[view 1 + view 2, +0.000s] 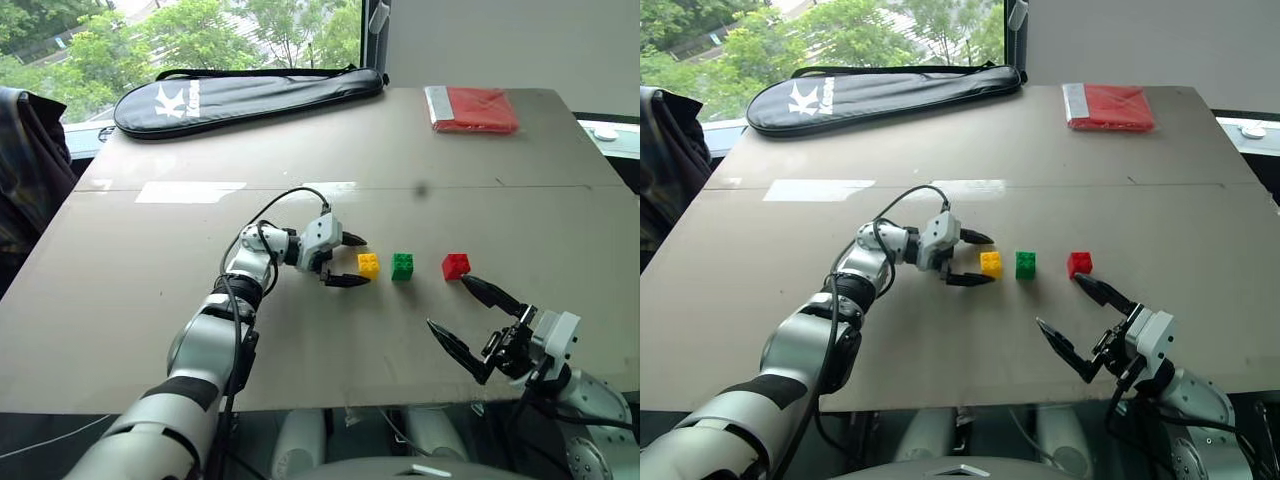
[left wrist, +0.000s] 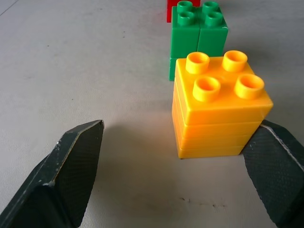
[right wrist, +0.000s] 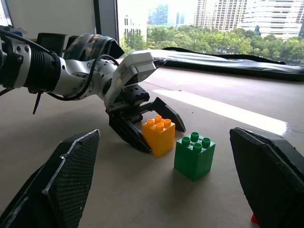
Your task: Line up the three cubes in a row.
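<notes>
Three studded cubes stand in a row on the grey table [image 1: 150,300]: yellow [image 1: 368,265], green [image 1: 402,266] and red [image 1: 455,266], with small gaps between them. My left gripper [image 1: 354,261] is open at the yellow cube's left side, one finger behind it and one in front. In the left wrist view one finger [image 2: 273,166] sits right against the yellow cube [image 2: 218,114], while the other finger [image 2: 71,166] stands well apart. My right gripper [image 1: 449,302] hangs open near the table's front edge, just in front of the red cube, holding nothing.
A long black racket bag [image 1: 240,97] lies along the back left of the table. A flat red packet [image 1: 475,108] rests at the back right. A dark garment [image 1: 25,160] hangs beside the table's left edge.
</notes>
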You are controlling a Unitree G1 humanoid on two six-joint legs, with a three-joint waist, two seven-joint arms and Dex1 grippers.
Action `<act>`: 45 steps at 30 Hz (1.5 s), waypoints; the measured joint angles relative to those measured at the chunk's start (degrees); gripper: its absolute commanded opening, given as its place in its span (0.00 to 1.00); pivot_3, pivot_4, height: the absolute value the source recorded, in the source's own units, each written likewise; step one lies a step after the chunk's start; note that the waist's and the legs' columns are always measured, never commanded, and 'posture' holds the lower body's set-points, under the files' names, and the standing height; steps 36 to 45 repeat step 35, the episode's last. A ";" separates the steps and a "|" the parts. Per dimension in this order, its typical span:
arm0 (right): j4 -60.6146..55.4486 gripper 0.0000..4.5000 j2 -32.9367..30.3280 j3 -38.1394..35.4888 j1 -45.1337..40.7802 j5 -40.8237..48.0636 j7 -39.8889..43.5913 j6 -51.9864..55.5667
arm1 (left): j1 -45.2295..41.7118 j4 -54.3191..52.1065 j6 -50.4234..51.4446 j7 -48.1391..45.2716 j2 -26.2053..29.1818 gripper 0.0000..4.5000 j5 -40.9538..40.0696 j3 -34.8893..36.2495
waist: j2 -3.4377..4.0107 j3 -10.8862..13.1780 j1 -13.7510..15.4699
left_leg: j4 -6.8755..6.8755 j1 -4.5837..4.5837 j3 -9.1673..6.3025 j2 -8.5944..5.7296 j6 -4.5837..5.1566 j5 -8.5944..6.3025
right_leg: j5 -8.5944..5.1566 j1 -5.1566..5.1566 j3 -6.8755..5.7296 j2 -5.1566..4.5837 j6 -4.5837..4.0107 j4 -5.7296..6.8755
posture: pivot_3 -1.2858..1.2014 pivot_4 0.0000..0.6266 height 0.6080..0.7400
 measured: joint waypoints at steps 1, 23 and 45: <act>0.01 1.00 0.00 0.03 -0.10 0.00 0.04 0.00 | 0.06 -0.05 0.00 -0.31 0.03 0.99 -0.01 0.07 | 0.00 0.00 -0.04 | 0.00 0.00 0.00 0.00 0.00 0.00 | 0.00 0.00 0.00 0.00 0.00 0.00 | 0.52 0.24 0.76; 18.64 1.00 -7.48 -8.97 -0.68 4.90 13.28 -1.88 | 51.75 -74.25 33.13 16.24 13.26 0.99 -10.17 9.52 | 0.21 0.01 -0.10 | -0.10 0.19 0.20 0.40 -0.01 -0.01 | 0.01 -0.03 0.38 -0.10 -0.04 -0.07 | 0.52 0.24 0.76; 32.24 1.00 -11.56 -12.18 -9.05 5.53 22.25 -1.41 | 71.77 -91.99 37.34 32.99 11.50 0.99 -9.46 11.81 | 0.28 0.04 0.03 | -0.11 0.25 0.39 0.18 -0.01 -0.02 | 0.00 -0.06 0.43 0.03 -0.03 -0.04 | 0.52 0.24 0.76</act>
